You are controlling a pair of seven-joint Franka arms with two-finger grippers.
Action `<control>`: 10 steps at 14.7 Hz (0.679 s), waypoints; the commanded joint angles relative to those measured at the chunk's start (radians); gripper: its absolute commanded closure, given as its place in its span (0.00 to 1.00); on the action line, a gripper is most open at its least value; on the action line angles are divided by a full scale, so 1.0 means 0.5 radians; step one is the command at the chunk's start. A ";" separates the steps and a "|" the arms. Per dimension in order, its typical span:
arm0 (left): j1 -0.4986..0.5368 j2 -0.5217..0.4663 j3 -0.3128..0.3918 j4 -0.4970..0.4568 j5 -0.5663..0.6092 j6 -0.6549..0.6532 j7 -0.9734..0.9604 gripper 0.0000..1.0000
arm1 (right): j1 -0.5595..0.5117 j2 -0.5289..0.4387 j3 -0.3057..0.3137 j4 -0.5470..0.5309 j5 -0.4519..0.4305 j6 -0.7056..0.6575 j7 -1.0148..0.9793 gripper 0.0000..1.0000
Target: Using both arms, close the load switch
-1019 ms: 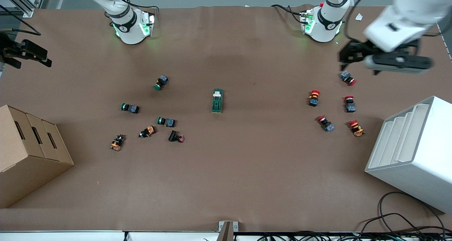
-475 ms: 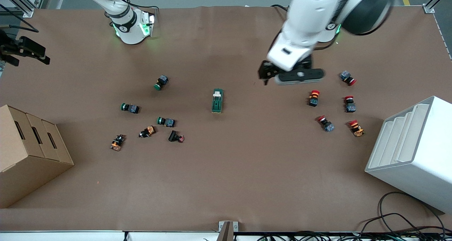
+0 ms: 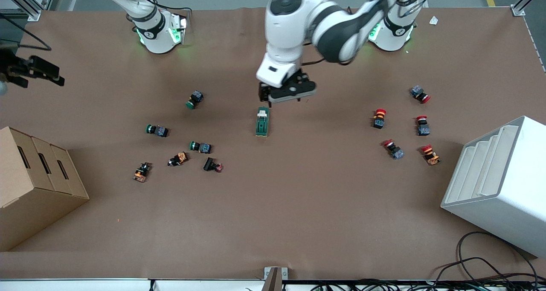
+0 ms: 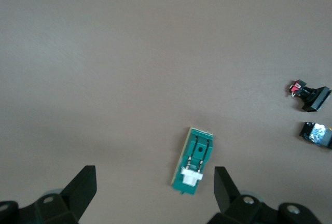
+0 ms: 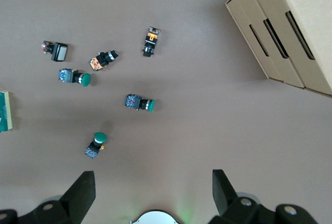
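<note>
The load switch point(image 3: 262, 121), a dark-green block with a white lever piece at the end toward the arms' bases, lies flat at the table's middle. My left gripper point(image 3: 286, 94) hovers open well above the table by that lever end. In the left wrist view the load switch point(image 4: 194, 161) sits low between the spread fingers point(image 4: 83, 185), closer to one of them, with my left gripper point(image 4: 154, 189) empty. My right gripper point(image 3: 33, 71) hangs at the right arm's end of the table. In the right wrist view it point(image 5: 151, 189) is open and empty, high above the table.
Several green-capped and orange push buttons point(image 3: 200, 146) lie toward the right arm's end, several red-capped ones point(image 3: 379, 118) toward the left arm's end. A cardboard box point(image 3: 30, 184) and a white stepped rack point(image 3: 499, 184) stand at the table's two ends.
My left arm has swung from the left arm's end of the table to the middle, and its gripper now hovers by the load switch. My right gripper has barely moved.
</note>
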 commanded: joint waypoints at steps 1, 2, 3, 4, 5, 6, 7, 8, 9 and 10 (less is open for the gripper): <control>-0.132 0.172 0.002 0.038 0.237 0.109 -0.216 0.00 | -0.039 0.233 0.027 0.078 -0.068 0.043 -0.028 0.00; -0.176 0.218 0.002 0.035 0.335 0.109 -0.286 0.00 | -0.027 0.313 0.027 0.118 -0.098 0.040 -0.025 0.00; -0.207 0.270 0.002 0.035 0.446 0.109 -0.366 0.01 | -0.008 0.326 0.030 0.121 -0.096 0.050 0.003 0.00; -0.249 0.319 0.002 0.035 0.568 0.109 -0.464 0.01 | 0.016 0.332 0.033 0.103 -0.071 0.050 0.039 0.00; -0.311 0.377 0.002 0.032 0.715 0.109 -0.601 0.01 | 0.035 0.347 0.036 0.085 -0.041 0.050 0.158 0.00; -0.375 0.433 0.005 0.032 0.862 0.109 -0.730 0.01 | 0.077 0.363 0.036 0.060 0.045 0.053 0.326 0.00; -0.409 0.497 0.002 0.023 1.025 0.109 -0.862 0.01 | 0.120 0.375 0.036 0.021 0.094 0.062 0.446 0.00; -0.443 0.543 0.005 0.001 1.193 0.109 -0.988 0.01 | 0.169 0.381 0.039 -0.016 0.128 0.089 0.563 0.00; -0.470 0.574 0.005 -0.041 1.350 0.109 -1.105 0.01 | 0.224 0.381 0.036 -0.077 0.180 0.135 0.707 0.00; -0.486 0.589 0.005 -0.106 1.519 0.109 -1.221 0.01 | 0.286 0.381 0.039 -0.148 0.241 0.202 0.885 0.00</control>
